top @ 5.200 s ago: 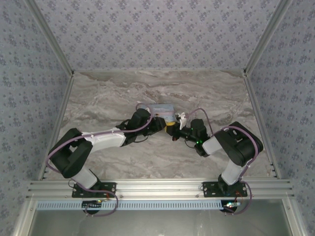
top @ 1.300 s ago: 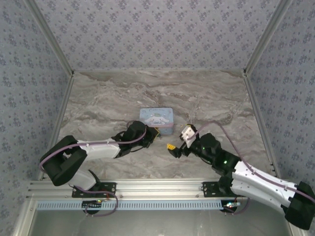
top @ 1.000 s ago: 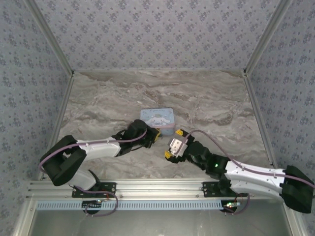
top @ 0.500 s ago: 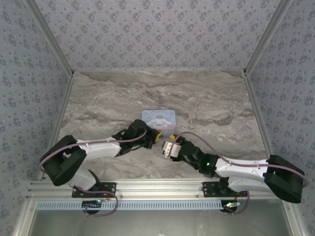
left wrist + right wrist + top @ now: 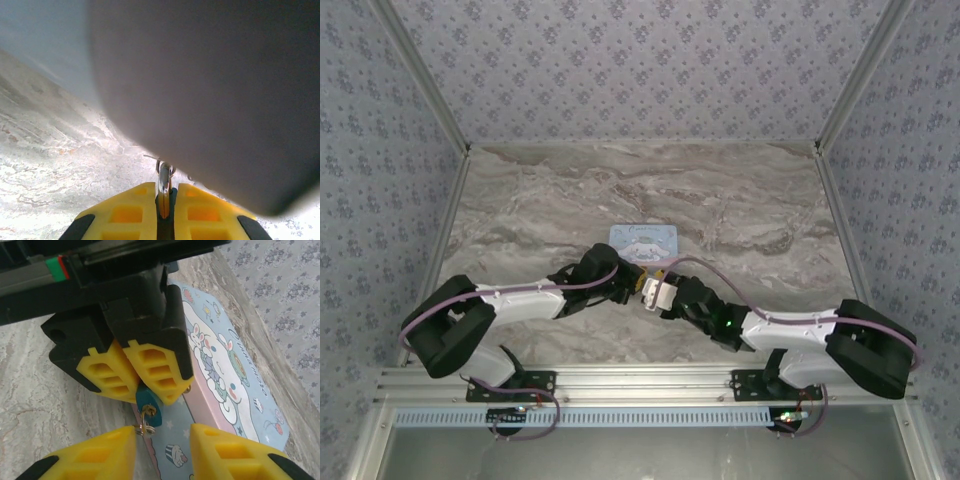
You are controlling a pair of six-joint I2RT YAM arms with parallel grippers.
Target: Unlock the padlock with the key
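The teal padlock (image 5: 149,404) sticks out from between the yellow pads of my left gripper (image 5: 140,385), which is shut on it. A small metal ring (image 5: 146,427) hangs from a brass spot at the padlock's free end; I cannot make out the key itself. My right gripper (image 5: 164,432) is open, its fingers on either side just below the padlock, and the left finger (image 5: 100,455) touches the ring. In the left wrist view, my left gripper (image 5: 164,192) pinches a thin metal edge (image 5: 164,182). From above, both grippers meet in front of the tin (image 5: 645,240).
The pale-blue cartoon tin (image 5: 235,385) lies flat right behind and under the padlock. A blurred grey mass (image 5: 210,85), very close, covers most of the left wrist view. Marble table (image 5: 540,210) spreads open to the left, right and back, with patterned walls around.
The right arm changed its angle, bringing its open gripper up to the left gripper. The left gripper moved slightly down and sideways in front of the tin.
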